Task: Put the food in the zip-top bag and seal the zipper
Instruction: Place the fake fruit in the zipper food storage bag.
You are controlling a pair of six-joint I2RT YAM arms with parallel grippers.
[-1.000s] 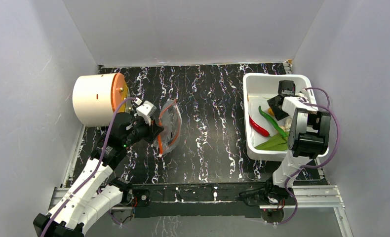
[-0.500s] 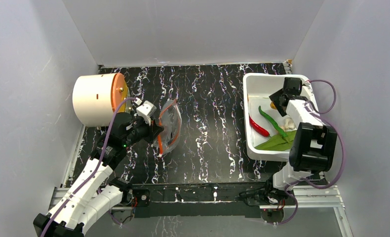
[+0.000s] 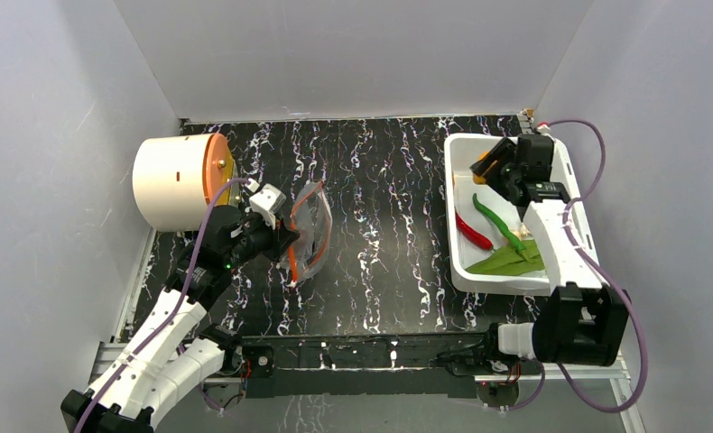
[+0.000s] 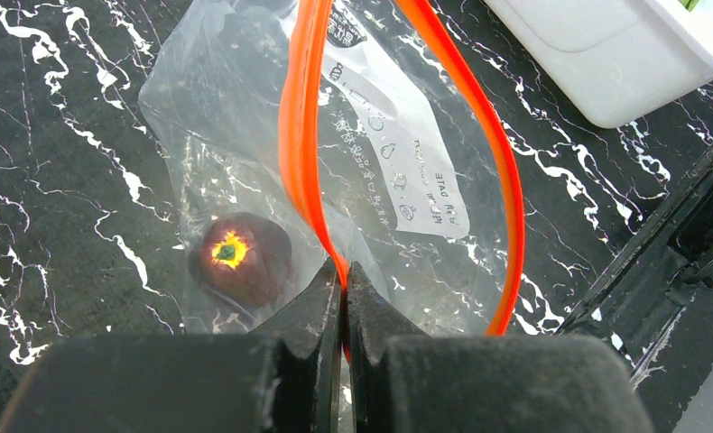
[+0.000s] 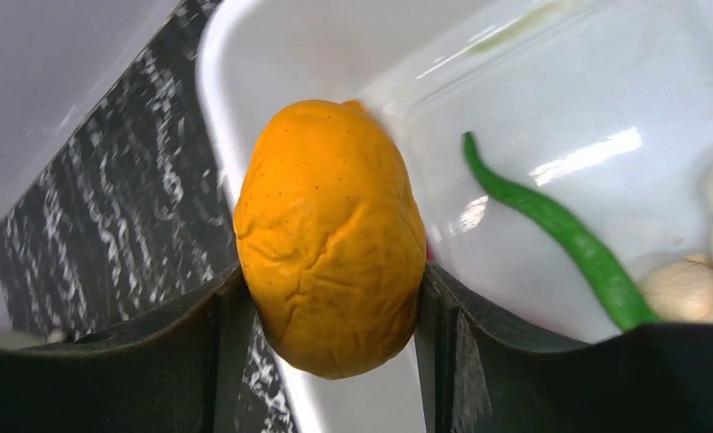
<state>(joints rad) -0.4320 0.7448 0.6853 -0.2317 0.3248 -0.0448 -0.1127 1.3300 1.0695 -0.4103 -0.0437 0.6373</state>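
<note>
The clear zip-top bag (image 3: 310,230) lies left of centre with its mouth gaping. My left gripper (image 4: 344,275) is shut on the orange-red zipper (image 4: 303,135) at the near side of that mouth. A dark maroon fruit (image 4: 241,257) sits inside the bag, beside a white label (image 4: 407,171). My right gripper (image 5: 330,275) is shut on the orange round fruit (image 5: 330,234) and holds it over the far left part of the white bin (image 3: 466,262). In the bin lie a slim green pepper (image 5: 560,230), a red chilli (image 3: 473,232) and a whitish garlic-like piece (image 5: 687,289).
A cream cylinder (image 3: 172,182) with an orange rim lies on its side at the far left, just behind my left arm. Green leaves (image 3: 511,262) rest at the near end of the bin. Grey walls close in both sides and the back.
My right arm has stretched toward the bin's far end and lifted the orange fruit up and to the left. The left gripper and the bag have stayed put.
</note>
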